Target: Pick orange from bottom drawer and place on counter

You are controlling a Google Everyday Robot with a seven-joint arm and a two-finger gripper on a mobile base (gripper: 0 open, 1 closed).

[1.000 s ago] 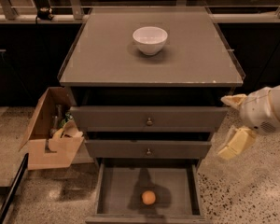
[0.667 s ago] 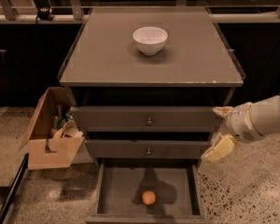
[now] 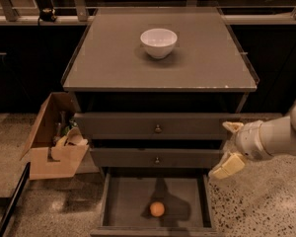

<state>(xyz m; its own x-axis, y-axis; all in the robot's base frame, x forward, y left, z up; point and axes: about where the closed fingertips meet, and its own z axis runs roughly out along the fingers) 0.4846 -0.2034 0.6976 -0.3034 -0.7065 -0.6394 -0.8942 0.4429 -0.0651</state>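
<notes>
The orange [image 3: 157, 209] lies on the floor of the open bottom drawer [image 3: 123, 204], near its front middle. The counter [image 3: 113, 63] is the flat grey-brown top of the cabinet, with a white bowl [image 3: 159, 42] standing on it toward the back. My gripper [image 3: 230, 147] is at the right front corner of the cabinet, level with the two upper drawers, above and to the right of the orange. Its two pale fingers are spread apart, one [image 3: 233, 127] high and one [image 3: 227, 166] low, with nothing between them.
Two closed upper drawers with small round knobs [image 3: 158, 129] sit above the open one. An open cardboard box [image 3: 52, 152] with items in it stands on the speckled floor left of the cabinet. A dark bar [image 3: 10, 204] slants across the floor at lower left.
My arm has moved down, bringing the gripper lower beside the cabinet's right front corner. The orange and bowl have not moved.
</notes>
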